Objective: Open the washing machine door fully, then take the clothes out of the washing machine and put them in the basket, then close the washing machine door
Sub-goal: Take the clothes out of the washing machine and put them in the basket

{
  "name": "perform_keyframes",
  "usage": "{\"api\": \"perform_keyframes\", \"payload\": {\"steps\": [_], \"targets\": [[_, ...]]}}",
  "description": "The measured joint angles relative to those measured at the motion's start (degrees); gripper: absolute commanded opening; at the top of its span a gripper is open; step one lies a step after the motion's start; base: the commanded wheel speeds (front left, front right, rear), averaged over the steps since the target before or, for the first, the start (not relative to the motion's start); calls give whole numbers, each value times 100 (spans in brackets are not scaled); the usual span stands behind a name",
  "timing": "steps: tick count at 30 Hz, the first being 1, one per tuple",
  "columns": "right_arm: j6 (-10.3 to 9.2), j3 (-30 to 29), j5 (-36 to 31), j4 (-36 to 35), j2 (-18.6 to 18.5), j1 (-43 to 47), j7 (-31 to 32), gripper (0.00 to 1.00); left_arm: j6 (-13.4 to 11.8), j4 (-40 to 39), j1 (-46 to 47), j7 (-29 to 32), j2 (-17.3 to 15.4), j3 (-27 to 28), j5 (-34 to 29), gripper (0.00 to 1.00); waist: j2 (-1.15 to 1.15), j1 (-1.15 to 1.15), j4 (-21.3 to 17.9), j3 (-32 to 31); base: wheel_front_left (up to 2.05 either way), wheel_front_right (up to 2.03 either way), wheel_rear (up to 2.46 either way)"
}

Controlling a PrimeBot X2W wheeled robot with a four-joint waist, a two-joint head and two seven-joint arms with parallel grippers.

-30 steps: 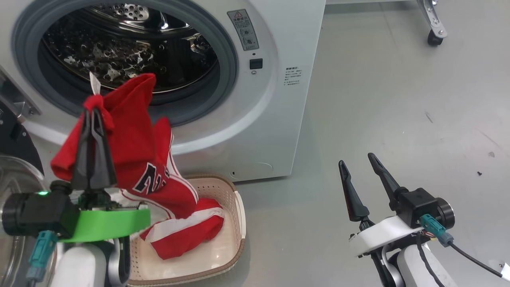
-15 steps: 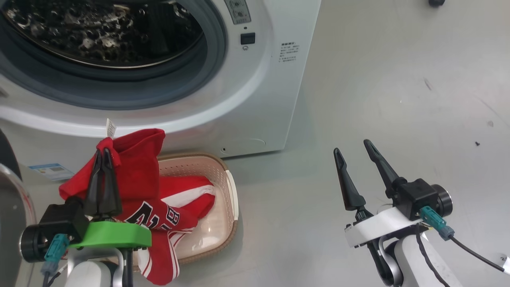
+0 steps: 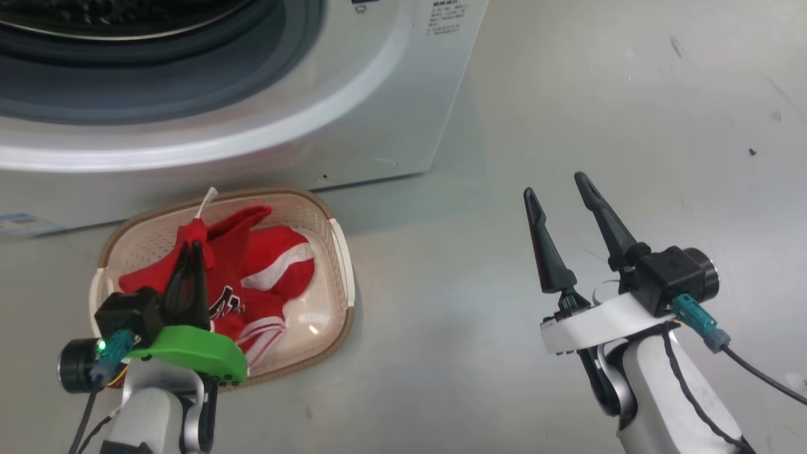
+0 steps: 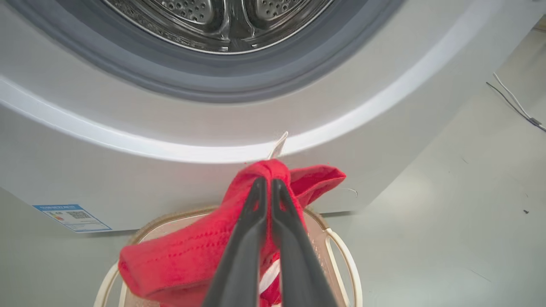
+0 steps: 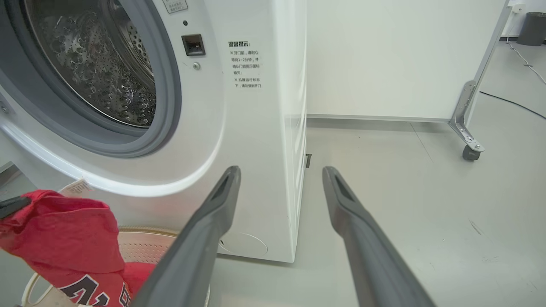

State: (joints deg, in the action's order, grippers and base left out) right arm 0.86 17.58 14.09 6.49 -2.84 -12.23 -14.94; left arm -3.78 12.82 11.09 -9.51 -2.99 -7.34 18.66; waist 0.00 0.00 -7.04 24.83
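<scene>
Low over the cream perforated plastic basket (image 3: 343, 265), the left gripper (image 3: 189, 247) pinches the bright red white-striped fabric clothes (image 3: 277, 252); the right gripper (image 3: 553, 183) hangs empty, fingers spread.

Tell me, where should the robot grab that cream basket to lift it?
Likely the pale loop handle on the side of the basket facing the open right gripper, coming down from above. The loop stands off the wall, so the fingers can close across it, and the clothes lie clear of it.
</scene>
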Motion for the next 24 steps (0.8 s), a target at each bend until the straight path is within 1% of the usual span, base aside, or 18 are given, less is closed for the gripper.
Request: {"api": "perform_keyframes", "payload": {"steps": [3, 7, 11, 14, 15, 16, 18, 24], "targets": [[-43, 16, 14, -44, -1, -122, 0, 100, 65, 391, 177, 73, -1, -38, 2, 0, 0, 0, -47, 236, 0, 0, 0], [-43, 59, 44, -73, -1, -277, 0, 100, 149, 934, 464, 208, -16, -77, 43, 0, 0, 0, -105, 539, 0, 0, 0], [-43, 115, 46, -120, -2, -445, 0, 100, 247, 1427, 781, 327, -105, -174, 9, 0, 0, 0, -159, 823, 0, 0, 0], [-44, 132, 52, -137, -2, -556, 0, 100, 267, 1753, 1011, 415, -177, -199, -30, 0, 0, 0, -198, 1014, 0, 0, 0], [-44, 142, 62, -142, -3, -617, 0, 100, 302, 1965, 1141, 427, -180, -191, -29, 0, 0, 0, -225, 1129, 0, 0, 0], [-44, 142, 62, -142, -3, -617, 0, 100, 302, 1965, 1141, 427, -180, -191, -29, 0, 0, 0, -225, 1129, 0, 0, 0], [-48, 168, 94, -145, -3, -672, 0, 100, 316, 2261, 1307, 483, -179, -182, -25, 0, 0, 0, -262, 1279, 0, 0, 0], [-52, 190, 97, -143, -4, -786, 0, 100, 319, 2770, 1599, 499, -154, -36, 94, 0, 0, 0, -322, 1513, 0, 0, 0]]}}
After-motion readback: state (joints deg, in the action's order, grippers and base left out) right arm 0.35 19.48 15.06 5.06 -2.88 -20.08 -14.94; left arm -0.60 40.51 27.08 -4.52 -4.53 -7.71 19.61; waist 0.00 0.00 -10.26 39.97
